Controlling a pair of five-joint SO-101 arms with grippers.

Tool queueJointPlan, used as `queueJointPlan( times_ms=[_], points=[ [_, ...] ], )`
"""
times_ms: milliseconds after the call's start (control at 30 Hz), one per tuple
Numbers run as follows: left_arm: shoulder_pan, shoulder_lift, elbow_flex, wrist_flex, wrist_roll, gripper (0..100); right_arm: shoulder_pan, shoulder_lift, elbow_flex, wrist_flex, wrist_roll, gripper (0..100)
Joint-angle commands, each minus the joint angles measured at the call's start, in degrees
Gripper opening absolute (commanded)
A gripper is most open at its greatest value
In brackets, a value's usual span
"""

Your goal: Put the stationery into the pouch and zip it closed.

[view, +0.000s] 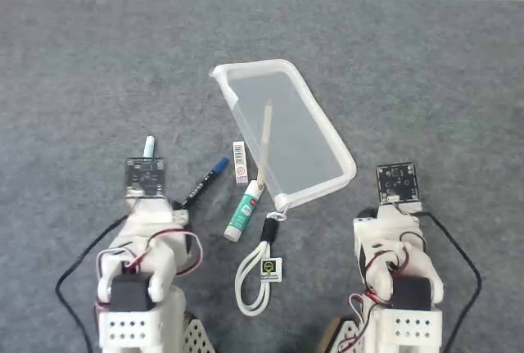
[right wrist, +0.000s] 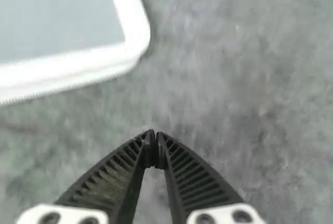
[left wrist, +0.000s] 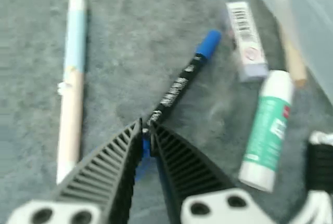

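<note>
Grey felt table (view: 426, 66): carries everything; both arms stand at its near edge.
Pouch (view: 325, 125): translucent with a white zip border, flat in the middle and slanted, one corner close to the right arm.
Pouch contents: a wooden pencil (view: 265, 136) lies mostly inside, its near tip poking past the zip edge; nothing else is in it.
Wrist strap (view: 250, 283): white loop on a black tab at the pouch's near corner, trailing between the arms.
Pastel pen (left wrist: 73, 73): outside the pouch, ahead of the left arm and parallel to it.
Glue stick (view: 244, 211): green and white, outside, just beside the pencil's tip.
Blue-capped marker (left wrist: 182, 81): outside; its long axis slants from the left gripper towards the pouch, cap end leading.
Eraser (view: 240, 163): small white block, outside, between the marker's cap and the pouch edge.
Left gripper (left wrist: 147, 130): fingers shut on nothing, over the marker's tail end; it is the nearer arm to all the loose stationery.
Right gripper (right wrist: 152, 146): fingers pressed together on nothing, over bare felt beside the pouch corner.
Next move, as I judge it: open the right gripper, reach to the pouch's zip edge and close on it.
</note>
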Motion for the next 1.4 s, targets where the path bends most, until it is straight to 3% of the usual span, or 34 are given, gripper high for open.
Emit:
queueJointPlan(
  times_ms=[0, 133, 300, 533, 800, 1000, 1300, 1367],
  points=[
    [-4.0, -1.1, -3.6, -2.5, -1.0, 3, -0.6, -0.9, -7.6, -0.2, -5.8, 0.6],
    [-4.7, -1.1, -3.4, -3.5, -4.5, 3, -1.7, -0.9, -17.3, 4.4, -9.0, 0.6],
    [-4.7, -1.1, -3.4, -3.5, -4.4, 3, -9.5, -0.9, -23.8, 7.1, -9.1, 0.6],
    [-4.7, -1.1, -2.0, -6.2, -4.5, 3, -17.5, 1.4, -28.7, 6.7, -15.2, 0.6],
    [-4.7, -1.1, -0.3, -9.1, -4.3, 3, -27.1, 21.8, -36.7, 6.3, -17.9, 0.6],
    [-4.7, -1.1, -0.3, -9.1, -4.2, 3, -35.3, 34.2, -37.3, -2.0, -18.9, 0.6],
    [-4.7, -1.1, -0.3, -9.1, -4.2, 3, -40.7, 54.6, -37.7, -10.9, -24.3, 1.0],
    [-4.7, -1.1, -0.3, -9.1, -4.2, 3, -41.5, 58.4, -37.7, -13.1, -25.6, 5.0]
  ],
)
